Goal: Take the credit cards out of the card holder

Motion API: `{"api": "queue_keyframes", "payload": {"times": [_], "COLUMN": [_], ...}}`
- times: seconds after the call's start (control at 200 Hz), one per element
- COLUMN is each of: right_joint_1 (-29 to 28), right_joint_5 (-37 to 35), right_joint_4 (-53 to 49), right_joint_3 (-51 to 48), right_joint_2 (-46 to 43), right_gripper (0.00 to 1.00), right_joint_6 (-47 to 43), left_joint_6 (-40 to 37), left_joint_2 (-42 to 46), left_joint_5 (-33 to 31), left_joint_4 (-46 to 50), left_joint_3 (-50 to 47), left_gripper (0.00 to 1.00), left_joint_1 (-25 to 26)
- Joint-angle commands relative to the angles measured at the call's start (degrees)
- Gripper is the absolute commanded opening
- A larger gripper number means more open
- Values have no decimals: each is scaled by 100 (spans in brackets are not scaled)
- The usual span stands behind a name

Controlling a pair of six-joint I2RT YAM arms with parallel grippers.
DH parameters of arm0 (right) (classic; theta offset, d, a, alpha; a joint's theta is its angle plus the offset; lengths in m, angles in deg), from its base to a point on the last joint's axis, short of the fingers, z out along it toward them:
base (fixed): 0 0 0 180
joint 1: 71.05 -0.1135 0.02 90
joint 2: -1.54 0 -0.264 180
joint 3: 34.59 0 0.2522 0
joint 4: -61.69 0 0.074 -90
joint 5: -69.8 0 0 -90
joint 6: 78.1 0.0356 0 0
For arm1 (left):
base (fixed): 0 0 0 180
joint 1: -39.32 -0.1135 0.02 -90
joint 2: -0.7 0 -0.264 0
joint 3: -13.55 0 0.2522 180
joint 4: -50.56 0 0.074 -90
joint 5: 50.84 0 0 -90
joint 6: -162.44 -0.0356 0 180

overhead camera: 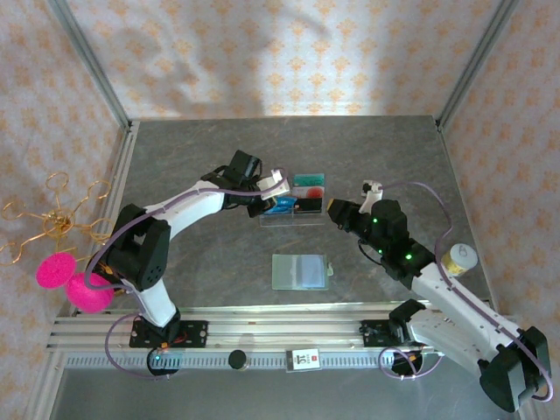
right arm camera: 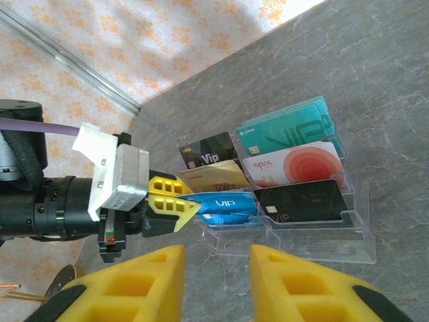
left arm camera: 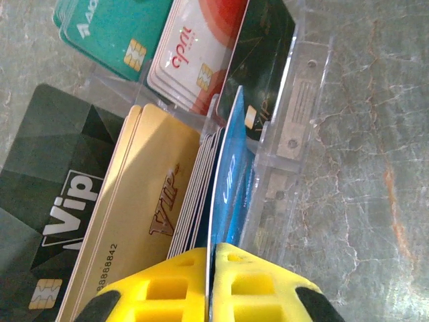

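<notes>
Yellow left fingers [left arm camera: 167, 288] are shut tight on the thin end of a blue card [left arm camera: 231, 181]. The blue card sits in a slot of the clear tray [left arm camera: 295, 121]. From the left wrist you see this card almost edge-on, so its words are hard to read. Gold cards [left arm camera: 141, 194] stand next to it in the tray. A black Vip card [left arm camera: 60, 201] lies past the gold ones, and the side of the picture cuts it off. Green cards [right arm camera: 288, 131], a white and red card [right arm camera: 295, 164] and a dark card [right arm camera: 301, 201] fill other slots of the tray.

From above, the left fingers blend in with the tray and the cards, so they are hard to pick out there.

The right fingers [right arm camera: 301, 288] are partly open. They hang just beside the tray, on the side away from the left fingers. In the right wrist view the bottom of the picture cuts them off.

The card holder [overhead camera: 300, 271] lies open and flat on the grey tabletop [overhead camera: 219, 271]. It is on the side of the tray nearer the arm bases and does not touch the tray. Both pairs of fingers are well away from it. Its pockets look pale and bluish. I cannot tell if any cards are inside them.
</notes>
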Motion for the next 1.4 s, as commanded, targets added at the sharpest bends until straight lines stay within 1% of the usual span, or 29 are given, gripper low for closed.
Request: {"api": "queue_keyframes", "payload": {"times": [0.0, 0.355, 0.556, 0.711, 0.846, 0.906, 0.986, 1.056, 1.176, 1.236, 1.342, 1.367, 1.397], "right_joint_1": [28, 29, 26, 29, 29, 29, 29, 24, 29, 29, 29, 29, 27], "right_joint_5": [44, 59, 19, 28, 20, 18, 17, 13, 9, 32, 81, 116, 151], "right_joint_4": [31, -21, -97, -105, -125, -127, -136, -145, -159, -141, -123, -114, -110], "right_joint_3": [161, 148, 161, 163, 161, 152, 161, 168, 169, 161, 114, 104, 79], "right_joint_2": [-153, -268, -349, -374, -391, -393, -402, -408, -430, -426, -372, -346, -318], "right_gripper": [29, 30, 30, 30, 30, 30, 31, 33, 35, 39, 46, 48, 50], "right_joint_6": [-57, -36, -42, -34, -36, -34, -37, -39, -36, -49, -128, -164, -198], "left_joint_6": [186, 451, 542, 634, 686, 734, 748, 761, 888, 1002, 1462, 1638, 1842], "left_joint_2": [-55, -100, -45, -45, -58, -59, -43, 4, 154, 311, 743, 876, 1049], "left_joint_5": [-340, -633, -772, -765, -787, -793, -750, -709, -598, -434, 58, 178, 318], "left_joint_4": [-25, -172, -286, -277, -285, -303, -284, -303, -426, -525, -897, -1076, -1330], "left_joint_3": [146, 184, 139, 174, 183, 189, 193, 183, 173, 165, 107, 48, -77], "left_gripper": [9, 17, 18, 20, 22, 26, 30, 38, 39, 39, 41, 44, 50], "left_joint_1": [-49, -27, -20, -6, -2, -5, 5, 5, -9, -11, -2, -3, -5]}}
